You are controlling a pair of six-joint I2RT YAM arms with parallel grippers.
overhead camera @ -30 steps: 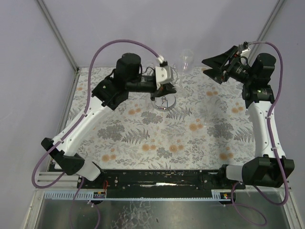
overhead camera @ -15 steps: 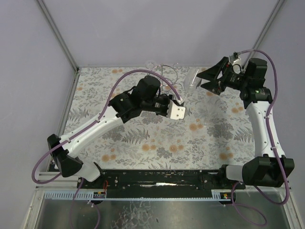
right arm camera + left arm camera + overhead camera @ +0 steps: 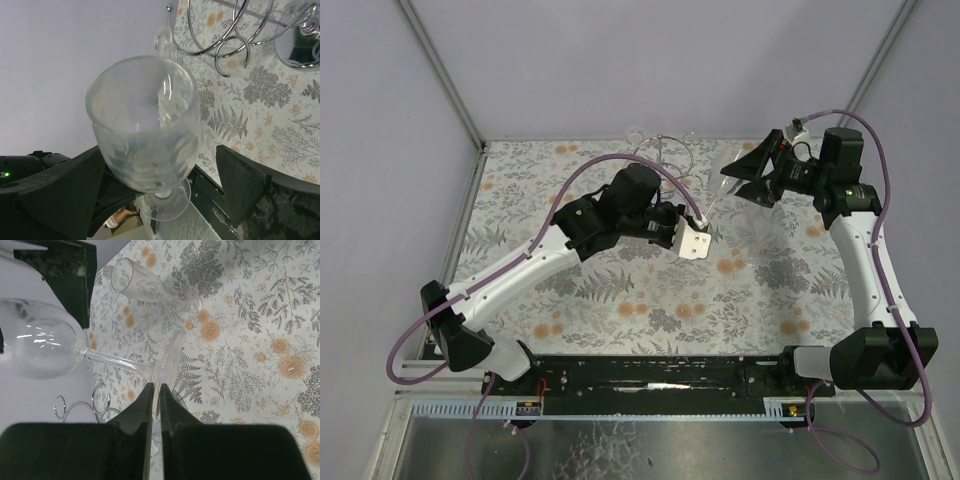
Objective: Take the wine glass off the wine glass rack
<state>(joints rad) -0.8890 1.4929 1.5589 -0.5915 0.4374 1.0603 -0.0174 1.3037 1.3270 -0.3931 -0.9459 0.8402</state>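
Observation:
In the left wrist view the wine glass lies sideways in the air, with its bowl to the left and its stem level. My left gripper is shut on the rim of the glass's foot. From above, the left gripper is just in front of the wine glass rack, clear of its rings. My right gripper stands open with the bowl between its fingers, and neither finger presses on it. From above, the right gripper is by the back right of the table.
A second clear glass stands upright on the floral tablecloth. The rack's chrome rings and mirrored base are just beyond the held glass. Grey walls close the back and sides.
My left arm has come down, carrying the glass. The right gripper has come in leftwards around the bowl, and its jaws have spread a little wider.

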